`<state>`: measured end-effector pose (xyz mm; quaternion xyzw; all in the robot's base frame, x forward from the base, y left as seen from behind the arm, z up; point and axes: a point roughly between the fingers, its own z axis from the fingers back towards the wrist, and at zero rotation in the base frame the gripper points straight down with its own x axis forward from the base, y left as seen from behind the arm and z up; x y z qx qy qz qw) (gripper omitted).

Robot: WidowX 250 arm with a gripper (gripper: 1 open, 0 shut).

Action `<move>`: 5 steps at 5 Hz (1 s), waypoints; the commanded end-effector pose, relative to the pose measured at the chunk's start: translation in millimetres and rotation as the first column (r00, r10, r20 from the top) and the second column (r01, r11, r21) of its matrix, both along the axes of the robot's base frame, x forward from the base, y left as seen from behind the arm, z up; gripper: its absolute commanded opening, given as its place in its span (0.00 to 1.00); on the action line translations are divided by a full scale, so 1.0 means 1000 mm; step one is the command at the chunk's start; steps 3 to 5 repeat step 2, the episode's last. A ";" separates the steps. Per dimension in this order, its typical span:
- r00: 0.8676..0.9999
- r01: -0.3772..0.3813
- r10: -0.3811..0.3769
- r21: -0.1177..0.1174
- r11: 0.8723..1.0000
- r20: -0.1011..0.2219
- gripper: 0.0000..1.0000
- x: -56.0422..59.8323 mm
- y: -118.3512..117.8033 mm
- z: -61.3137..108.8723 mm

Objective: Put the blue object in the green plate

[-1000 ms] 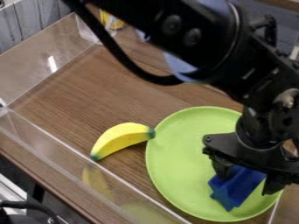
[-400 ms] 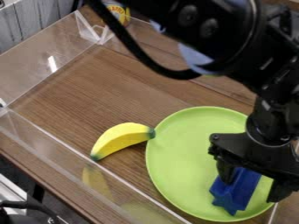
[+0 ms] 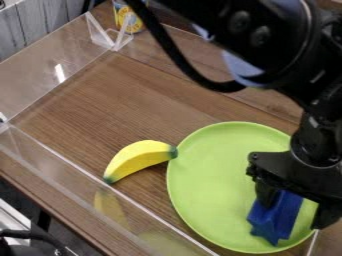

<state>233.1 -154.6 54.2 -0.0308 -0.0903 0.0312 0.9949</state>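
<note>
"What can you make out down at the lower left?"

"Around eight o'clock in the view there's some dark gear [image 3: 24, 238], cut off by the edge; I can't tell what it is. Clear panels [image 3: 67, 165] run alongside the wooden surface [image 3: 100, 115], and you can see through them."

"And up at eleven o'clock?"

"One yellow can [image 3: 128, 17], its top cropped away. Then one banana [image 3: 139, 159], fully in sight, just off the green plate [image 3: 214, 185] at about ten o'clock from its middle."

"How much of the plate shows?"

"Most of it. There's just one, and its right side disappears behind the end effector [image 3: 295, 206]."

"Something pale blue [image 3: 241, 68] peeks out past the arm [image 3: 274, 45], doesn't it?"

"Yes, up around twelve o'clock from the plate, mostly covered. Couldn't name it."

"Where's the blue object [image 3: 275, 218]?"

"One of those, on the plate, around five o'clock from its centre. Its upper end is tucked behind the dark fingers, so I only get the lower part."

"Is it being gripped?"

"The end effector is spread wide, one finger on either side of the block. Whether either one touches it, I can't tell. The one arm comes in from the top and right, cropped at both edges."
</note>
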 end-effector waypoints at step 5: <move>0.999 -0.028 0.028 -0.011 1.000 0.032 1.00 0.005 0.002 -0.020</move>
